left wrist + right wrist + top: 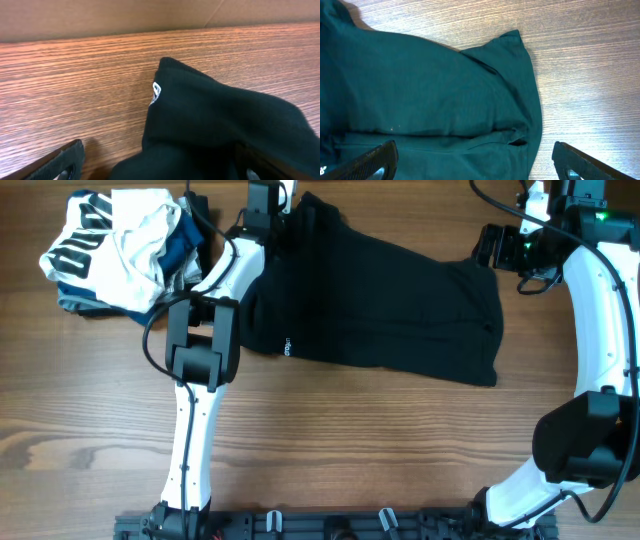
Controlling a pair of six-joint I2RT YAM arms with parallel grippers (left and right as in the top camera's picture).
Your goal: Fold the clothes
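Observation:
A dark green-black garment [390,300] lies spread flat across the far half of the table. My left gripper [283,215] is open at its far left corner. In the left wrist view the fabric [210,120], with a small white tag, bunches up between the wide-apart fingers [160,171]. My right gripper [487,245] is open high above the garment's right edge. In the right wrist view its fingers [475,167] straddle the hem and a corner of the cloth [430,90].
A pile of white, blue and patterned clothes [120,245] sits at the far left, next to the left arm. Bare wooden table [350,450] runs along the near half. A tan wall [100,15] borders the table's far edge.

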